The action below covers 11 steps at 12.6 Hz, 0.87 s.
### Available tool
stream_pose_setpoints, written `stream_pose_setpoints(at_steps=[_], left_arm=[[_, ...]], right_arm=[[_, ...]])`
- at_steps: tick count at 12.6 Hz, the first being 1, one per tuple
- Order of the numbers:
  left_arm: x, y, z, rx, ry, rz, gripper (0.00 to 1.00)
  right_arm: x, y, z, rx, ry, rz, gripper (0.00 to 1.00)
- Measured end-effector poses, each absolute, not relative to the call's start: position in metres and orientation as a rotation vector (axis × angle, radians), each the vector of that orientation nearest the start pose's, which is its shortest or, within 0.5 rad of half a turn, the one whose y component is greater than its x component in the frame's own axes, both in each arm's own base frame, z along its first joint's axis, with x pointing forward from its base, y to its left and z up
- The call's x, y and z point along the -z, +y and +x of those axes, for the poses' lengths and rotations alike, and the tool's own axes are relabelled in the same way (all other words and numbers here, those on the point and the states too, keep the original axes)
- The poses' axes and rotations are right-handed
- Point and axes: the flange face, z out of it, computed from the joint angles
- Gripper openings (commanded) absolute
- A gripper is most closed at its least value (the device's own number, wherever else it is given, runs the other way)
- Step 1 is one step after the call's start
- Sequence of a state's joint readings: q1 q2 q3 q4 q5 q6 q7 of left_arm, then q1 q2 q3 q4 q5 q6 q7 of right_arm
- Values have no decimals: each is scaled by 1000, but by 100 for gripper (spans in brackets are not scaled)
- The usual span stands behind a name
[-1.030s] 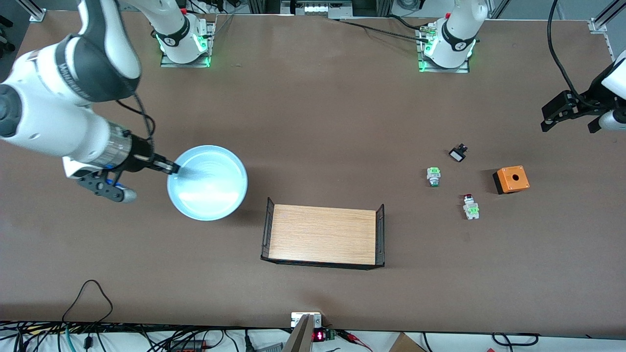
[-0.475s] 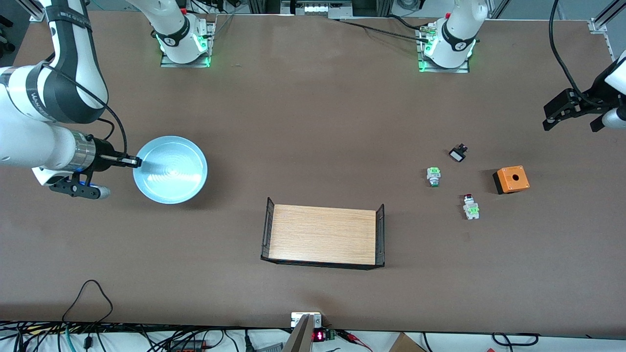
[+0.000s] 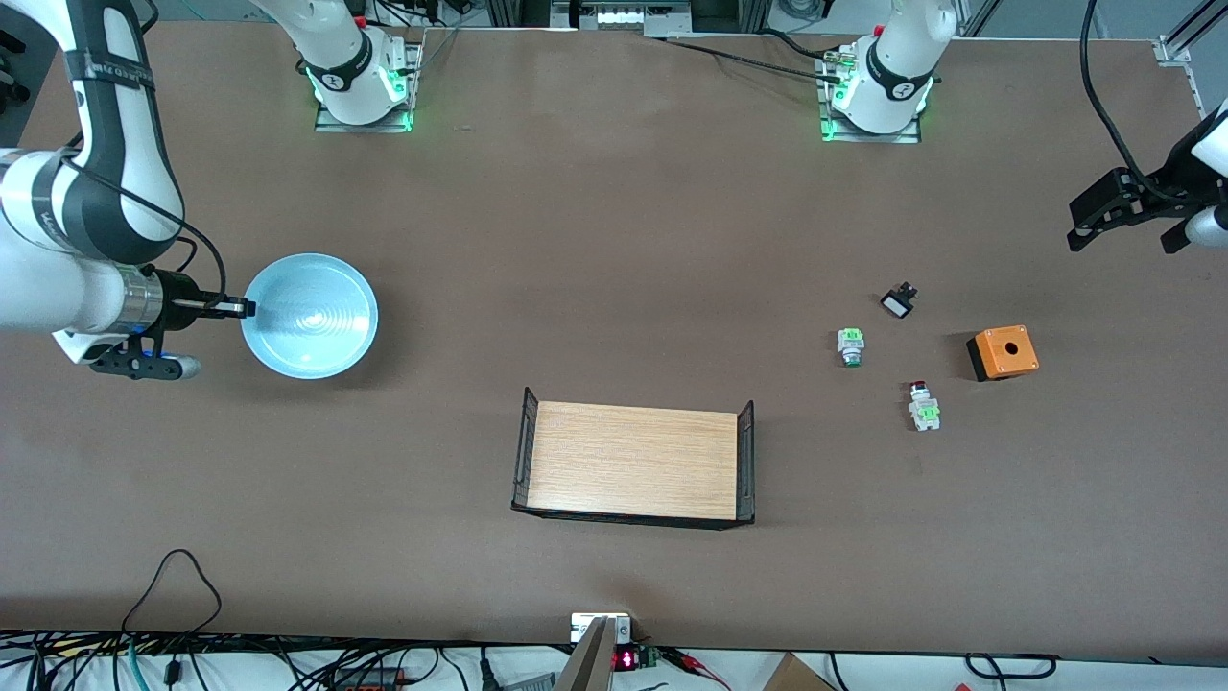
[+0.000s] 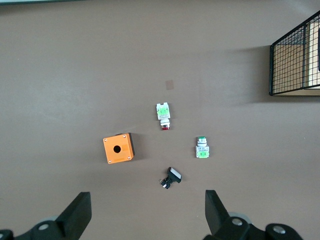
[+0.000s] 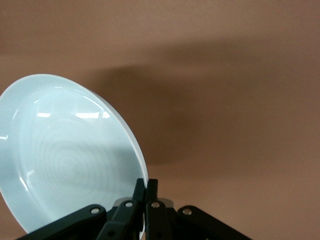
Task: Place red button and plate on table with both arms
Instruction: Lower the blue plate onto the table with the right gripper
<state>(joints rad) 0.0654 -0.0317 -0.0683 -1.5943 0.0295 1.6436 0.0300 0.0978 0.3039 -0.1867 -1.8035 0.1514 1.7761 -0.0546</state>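
1 plate (image 3: 312,321), 3 button parts (image 3: 850,345), 1 orange box (image 3: 1003,352), 1 tray (image 3: 633,463)

Light is even and fairly bright across the front view, coming from overhead; the table (image 3: 614,240) looks matte with a faint paler band near the upper middle of the frame. Shadows are soft and short: a dim one lies lower right of the plate (image 3: 309,316), and a narrow one under the tray (image 3: 633,463) at its lower edge. The plate shows white glare at its centre. In the right wrist view a broad, blurred shadow spreads right of the plate, and bright streaks sit on its rim. The left wrist view is sharp at centre.
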Motion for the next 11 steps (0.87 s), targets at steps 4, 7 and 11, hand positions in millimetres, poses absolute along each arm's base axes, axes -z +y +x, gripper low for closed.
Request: stream_pose_setpoints(at_steps=[4, 7, 11], left_arm=[[-638, 1, 552, 127, 53, -3106, 100], [-638, 1, 552, 126, 53, -3106, 100], [-638, 1, 552, 126, 53, -3106, 100]], right_arm=[[-297, -55, 565, -490, -2, -2974, 0], [-262, -77, 546, -429, -109, -2974, 0], [-220, -82, 528, -338, -160, -3014, 1]])
